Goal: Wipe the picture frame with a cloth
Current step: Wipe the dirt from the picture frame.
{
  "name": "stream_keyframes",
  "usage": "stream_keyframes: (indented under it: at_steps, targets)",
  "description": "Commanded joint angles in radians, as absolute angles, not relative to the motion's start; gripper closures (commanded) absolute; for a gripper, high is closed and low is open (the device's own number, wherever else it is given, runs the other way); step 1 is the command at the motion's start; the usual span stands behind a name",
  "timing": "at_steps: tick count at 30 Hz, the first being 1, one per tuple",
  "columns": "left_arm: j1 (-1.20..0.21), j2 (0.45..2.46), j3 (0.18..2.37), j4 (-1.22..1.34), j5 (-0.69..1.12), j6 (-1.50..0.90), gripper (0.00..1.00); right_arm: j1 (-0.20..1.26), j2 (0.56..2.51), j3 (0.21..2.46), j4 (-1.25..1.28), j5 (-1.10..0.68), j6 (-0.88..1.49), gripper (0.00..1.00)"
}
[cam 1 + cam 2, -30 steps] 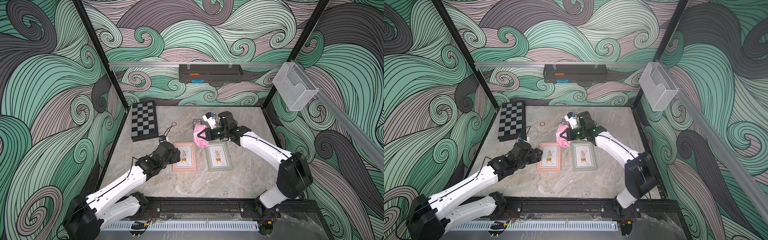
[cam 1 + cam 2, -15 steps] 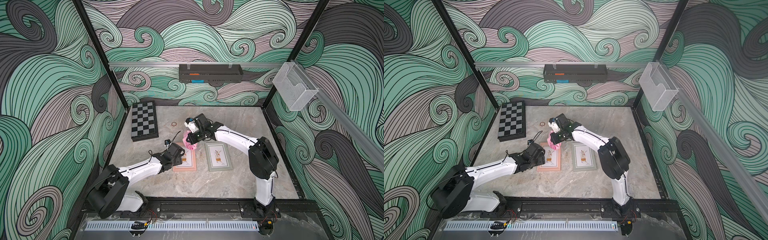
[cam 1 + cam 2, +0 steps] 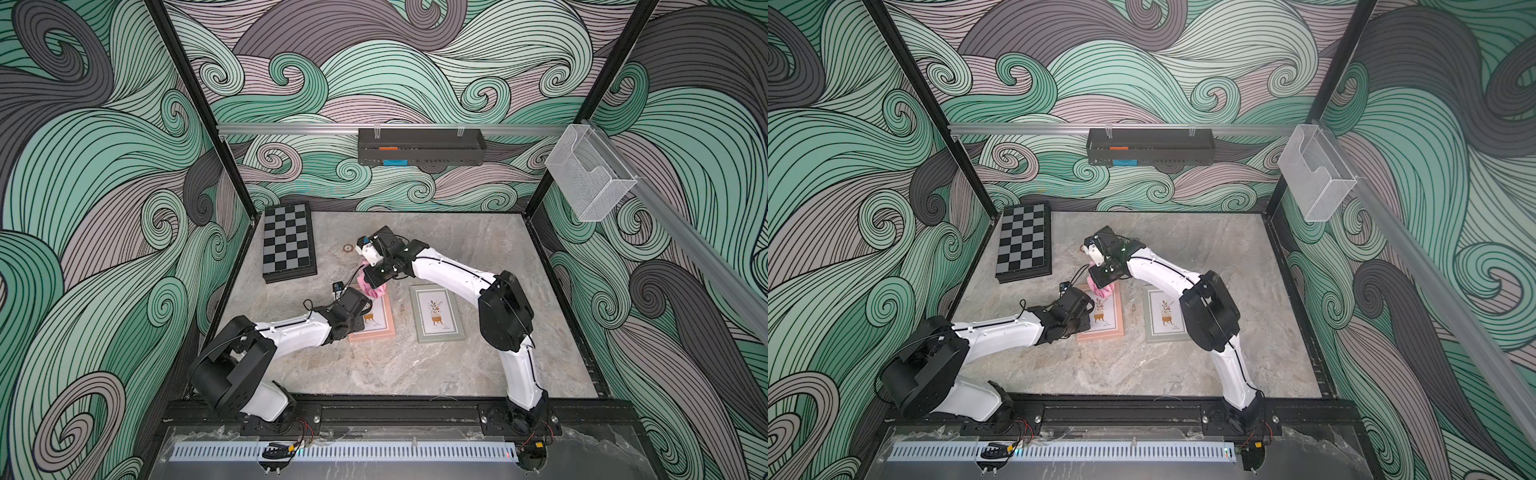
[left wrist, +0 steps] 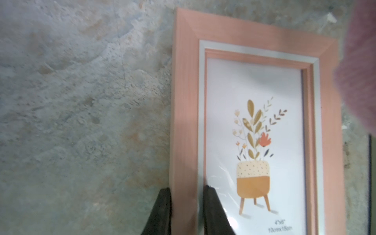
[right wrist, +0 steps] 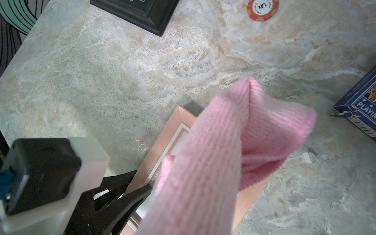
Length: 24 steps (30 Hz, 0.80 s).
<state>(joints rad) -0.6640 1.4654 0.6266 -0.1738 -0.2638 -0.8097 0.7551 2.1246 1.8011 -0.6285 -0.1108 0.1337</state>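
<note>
On the grey marble-patterned tabletop point(image 3: 415, 365), a black-and-grey folding checkerboard point(image 3: 288, 241) lies at the far left. Nearer the arms, two rectangular picture frames lie flat side by side and apart: a pink wooden picture frame point(image 4: 223, 36) and a grey-green picture frame point(image 3: 436, 309). The bunched pink ribbed cloth point(image 5: 223, 152) hangs pinched in the right gripper point(image 3: 372, 284), over the pink frame's far corner; contact is unclear. The left gripper point(image 4: 186, 189) clamps that frame's long outer rail, one black finger on each side. A blue playing-card box point(image 5: 362, 107) and a red poker chip point(image 5: 262, 9) lie beyond.
</note>
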Motion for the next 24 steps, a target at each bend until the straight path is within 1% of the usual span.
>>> stream_keyframes:
  at_steps: [1, 4, 11, 15, 18, 24]
  targets:
    - [-0.663, 1.432, 0.611, -0.307, -0.226, -0.83, 0.88, 0.765, 2.171, 1.849, -0.67, -0.111, 0.114, 0.99]
    - [-0.67, 1.376, 0.57, -0.327, -0.204, -0.857, 0.89, 0.789, 2.225, 1.906, -0.685, -0.13, 0.107, 0.96]
    - [-0.678, 1.309, 0.531, -0.351, -0.202, -0.887, 0.9, 0.859, 2.359, 2.067, -0.722, -0.136, 0.103, 0.8]
    - [-0.679, 1.34, 0.529, -0.32, -0.193, -0.89, 0.9, 0.881, 2.401, 2.117, -0.728, -0.172, 0.128, 0.8]
    - [-0.679, 1.375, 0.539, -0.304, -0.183, -0.891, 0.91, 0.897, 2.411, 2.119, -0.729, -0.164, 0.126, 0.8]
    - [-0.679, 1.377, 0.541, -0.298, -0.184, -0.89, 0.92, 0.878, 2.374, 2.021, -0.734, 0.053, 0.05, 0.83]
